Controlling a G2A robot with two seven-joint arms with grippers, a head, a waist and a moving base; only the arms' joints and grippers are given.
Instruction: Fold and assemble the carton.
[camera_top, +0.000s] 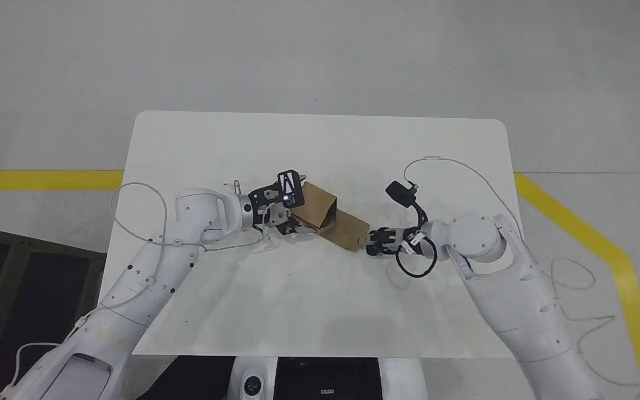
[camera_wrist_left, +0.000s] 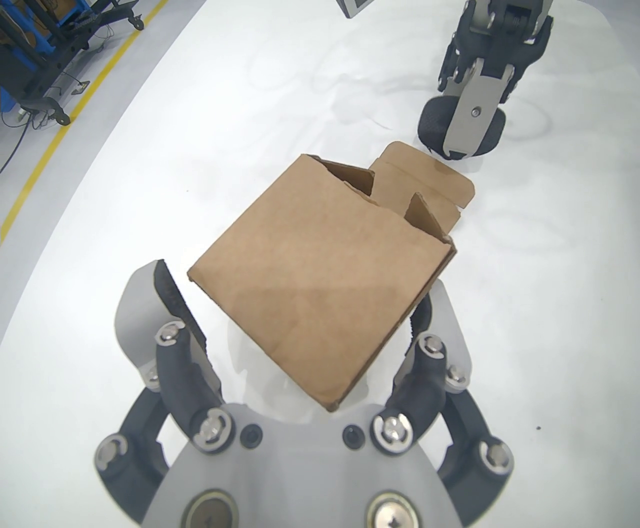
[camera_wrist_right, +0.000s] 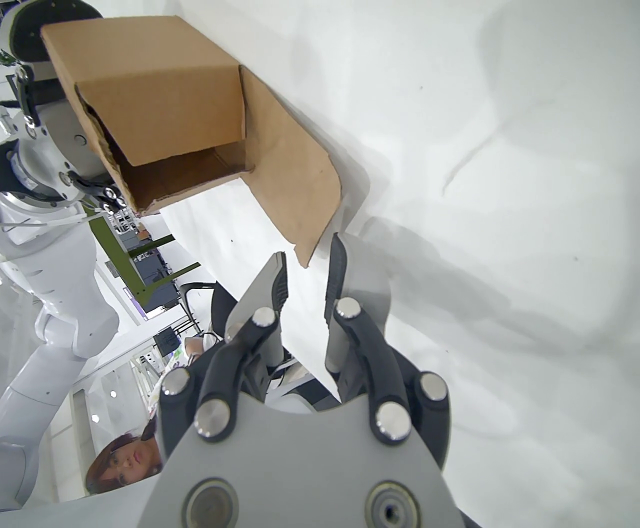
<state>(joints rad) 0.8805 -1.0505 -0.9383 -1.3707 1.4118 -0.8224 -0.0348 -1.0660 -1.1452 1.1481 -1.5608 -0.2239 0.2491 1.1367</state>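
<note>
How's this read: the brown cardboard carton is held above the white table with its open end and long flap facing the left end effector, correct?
Wrong side: the brown cardboard carton is held above the white table with its open end and long flap facing the right end effector, as the right wrist view shows.

Brown carton (camera_top: 320, 208) was held up mid-way across white table (camera_top: 320, 140), its flap (camera_top: 350, 230) stuck out toward right gripper (camera_top: 376, 243), which sat at flap's tip, left gripper (camera_top: 284, 203) was at carton's opposite end, yellow floor tape (camera_top: 60, 180) ran past both table sides
</note>
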